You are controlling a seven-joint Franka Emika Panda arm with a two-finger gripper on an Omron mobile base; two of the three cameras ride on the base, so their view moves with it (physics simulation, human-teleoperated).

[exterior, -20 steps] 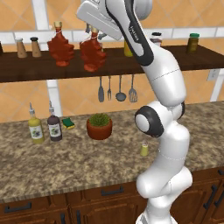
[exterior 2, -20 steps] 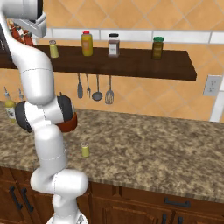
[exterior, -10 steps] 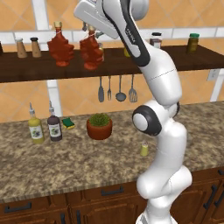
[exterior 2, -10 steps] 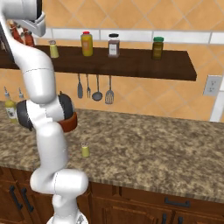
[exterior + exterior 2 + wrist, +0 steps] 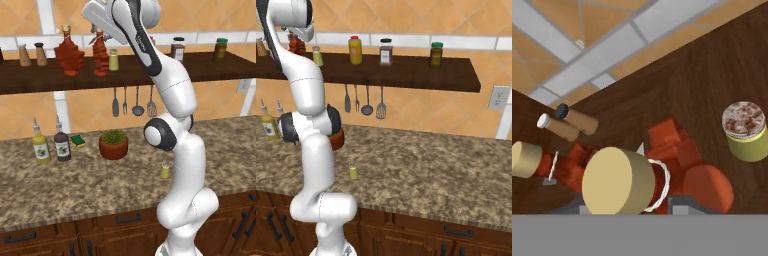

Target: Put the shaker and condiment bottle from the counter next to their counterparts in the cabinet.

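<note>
A: Condiment bottle [image 5: 100,54] stands on the cabinet [image 5: 200,72], its cork cap between the gripper's [image 5: 98,34] narrowed fingers.

B: Count?

A: Two red leaf bottles there, counterpart [image 5: 69,53] alongside; two shakers: one [image 5: 113,60] shelved, one [image 5: 164,170] near the counter's [image 5: 75,187] front edge.

On the cabinet [image 5: 210,72], two condiment bottles are standing side by side near its left end: the counterpart bottle [image 5: 69,52] to the left, the condiment bottle [image 5: 100,54] to the right. A counterpart shaker [image 5: 113,60] is sitting just right of them. On the counter [image 5: 75,187], the shaker [image 5: 164,170] is standing near the front edge.
</note>
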